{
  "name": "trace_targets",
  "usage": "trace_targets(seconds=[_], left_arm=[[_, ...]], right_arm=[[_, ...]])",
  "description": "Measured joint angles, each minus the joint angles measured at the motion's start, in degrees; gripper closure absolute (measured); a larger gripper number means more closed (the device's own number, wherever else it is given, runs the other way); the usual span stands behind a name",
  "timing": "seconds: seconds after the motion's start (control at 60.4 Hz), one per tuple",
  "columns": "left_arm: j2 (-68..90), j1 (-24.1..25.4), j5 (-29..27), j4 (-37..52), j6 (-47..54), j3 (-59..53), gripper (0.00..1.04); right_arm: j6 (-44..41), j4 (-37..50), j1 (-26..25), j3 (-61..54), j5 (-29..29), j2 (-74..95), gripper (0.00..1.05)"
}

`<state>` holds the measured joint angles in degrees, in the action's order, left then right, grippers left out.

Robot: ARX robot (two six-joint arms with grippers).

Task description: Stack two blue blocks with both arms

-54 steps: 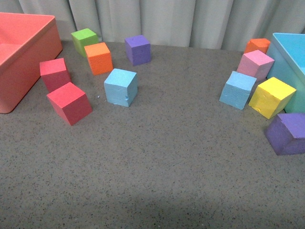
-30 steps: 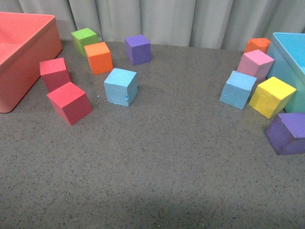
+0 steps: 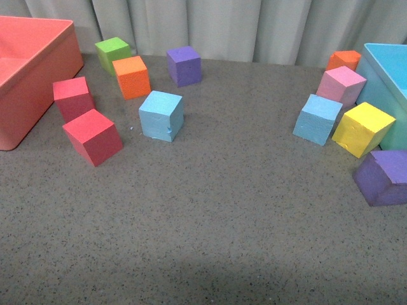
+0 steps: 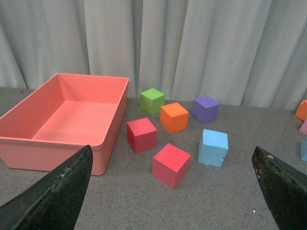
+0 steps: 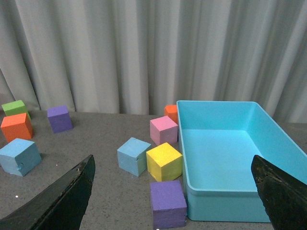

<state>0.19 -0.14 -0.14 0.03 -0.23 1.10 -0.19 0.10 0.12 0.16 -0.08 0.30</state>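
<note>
One blue block (image 3: 161, 115) sits left of centre on the grey table, also seen in the left wrist view (image 4: 213, 147) and the right wrist view (image 5: 19, 156). The other blue block (image 3: 317, 119) sits at the right beside a yellow cube (image 3: 362, 129); the right wrist view (image 5: 134, 156) shows it too. Neither arm shows in the front view. My left gripper (image 4: 175, 191) is open and empty, well back from its blue block. My right gripper (image 5: 175, 191) is open and empty, back from the right blue block.
A salmon bin (image 3: 25, 70) stands at the far left, a light-blue bin (image 3: 388, 82) at the far right. Two red cubes (image 3: 93, 136), an orange (image 3: 131, 77), green (image 3: 113, 53) and purple cube (image 3: 184, 65) lie left; pink (image 3: 341, 86), orange (image 3: 343, 61) and purple (image 3: 383, 178) cubes lie right.
</note>
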Motion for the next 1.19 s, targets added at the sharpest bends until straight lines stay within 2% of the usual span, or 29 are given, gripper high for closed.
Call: trace_targets(seconds=[0.381, 0.398, 0.48, 0.53, 0.679, 0.712, 0.828, 1.027, 1.193], left_arm=[[0.0, 0.0, 0.0, 0.0, -0.02, 0.0, 0.07], [0.0, 0.0, 0.0, 0.0, -0.02, 0.0, 0.07], [0.0, 0.0, 0.0, 0.0, -0.02, 0.0, 0.07], [0.02, 0.0, 0.0, 0.0, -0.02, 0.0, 0.07], [0.0, 0.0, 0.04, 0.0, 0.0, 0.0, 0.07], [0.0, 0.0, 0.04, 0.0, -0.02, 0.0, 0.07], [0.0, 0.0, 0.02, 0.0, -0.02, 0.0, 0.07], [0.0, 0.0, 0.02, 0.0, -0.02, 0.0, 0.07], [0.0, 0.0, 0.02, 0.0, 0.0, 0.0, 0.07]], right_arm=[[-0.04, 0.11, 0.04, -0.04, 0.35, 0.0, 0.1], [-0.63, 0.68, 0.39, -0.15, 1.38, 0.0, 0.1], [-11.13, 13.9, 4.7, -0.59, 16.63, 2.29, 0.1], [-15.04, 19.23, 4.24, -0.22, 18.86, 5.33, 0.1], [-14.78, 28.76, -0.07, 1.05, 14.27, 25.22, 0.1], [-12.79, 32.15, -0.96, 2.99, 13.0, 32.37, 0.1], [-5.01, 34.36, -2.4, 13.09, 10.4, 51.45, 0.1], [9.16, 23.28, -1.33, 35.85, 7.19, 78.73, 0.1], [23.34, 1.55, 2.71, 63.14, 6.58, 99.95, 0.1]])
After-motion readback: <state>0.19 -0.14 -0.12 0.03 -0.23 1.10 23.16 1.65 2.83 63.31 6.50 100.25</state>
